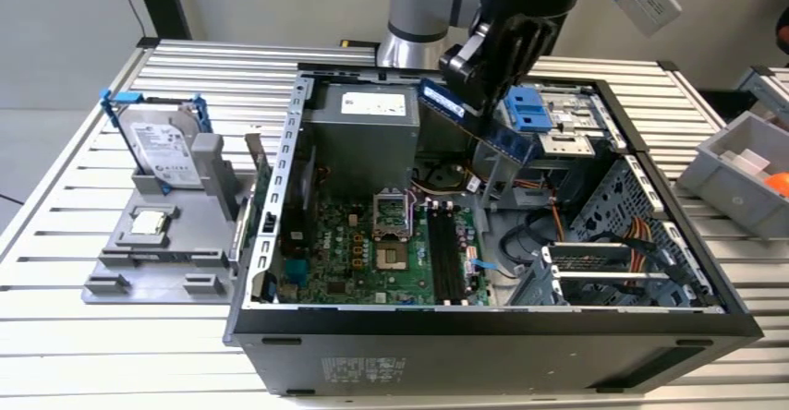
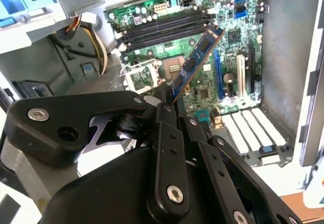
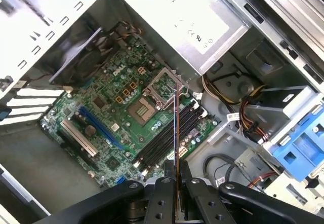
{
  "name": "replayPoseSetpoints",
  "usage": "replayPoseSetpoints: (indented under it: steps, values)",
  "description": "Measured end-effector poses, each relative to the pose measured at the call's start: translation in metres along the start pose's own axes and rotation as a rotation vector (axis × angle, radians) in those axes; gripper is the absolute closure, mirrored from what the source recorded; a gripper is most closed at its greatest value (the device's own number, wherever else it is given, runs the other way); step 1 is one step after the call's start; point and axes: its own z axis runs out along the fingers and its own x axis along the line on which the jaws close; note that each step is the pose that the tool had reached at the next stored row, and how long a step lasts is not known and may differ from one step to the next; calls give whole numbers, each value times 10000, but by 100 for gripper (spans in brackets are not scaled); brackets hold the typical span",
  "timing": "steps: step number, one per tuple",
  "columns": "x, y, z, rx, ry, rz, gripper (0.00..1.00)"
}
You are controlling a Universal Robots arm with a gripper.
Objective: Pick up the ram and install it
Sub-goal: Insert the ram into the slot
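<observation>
The ram (image 1: 503, 138) is a dark blue stick with black chips, and my gripper (image 1: 472, 85) is shut on its middle. It hangs tilted above the open computer case (image 1: 493, 322), over the motherboard (image 1: 358, 258). In the second wrist view the ram (image 2: 196, 62) sticks out from between the black fingers (image 2: 164, 113), pointing toward the board. In the first wrist view the ram (image 3: 176, 127) appears edge-on, a thin line above the black memory slots (image 3: 167, 139). The slots (image 1: 444, 253) lie beside the processor socket (image 1: 392, 216) and hold nothing.
On a grey fixture (image 1: 117, 276) to the exterior view's left of the case are a silver hard drive (image 1: 161, 142) in a blue frame and a small square processor chip (image 1: 151, 223). A power supply (image 1: 358, 124), a blue bracket (image 1: 530, 110) and cables (image 1: 616, 244) crowd the case. A grey bin (image 1: 746, 174) stands at the right.
</observation>
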Motion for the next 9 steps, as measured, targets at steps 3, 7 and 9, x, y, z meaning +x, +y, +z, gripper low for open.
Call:
replayPoseSetpoints:
  steps: [3,7,9]
  values:
    - [0,0,0,-11,-12,430,100]
    - [0,0,1,-24,-28,985,100]
    - [0,0,1,-31,-34,1245,100]
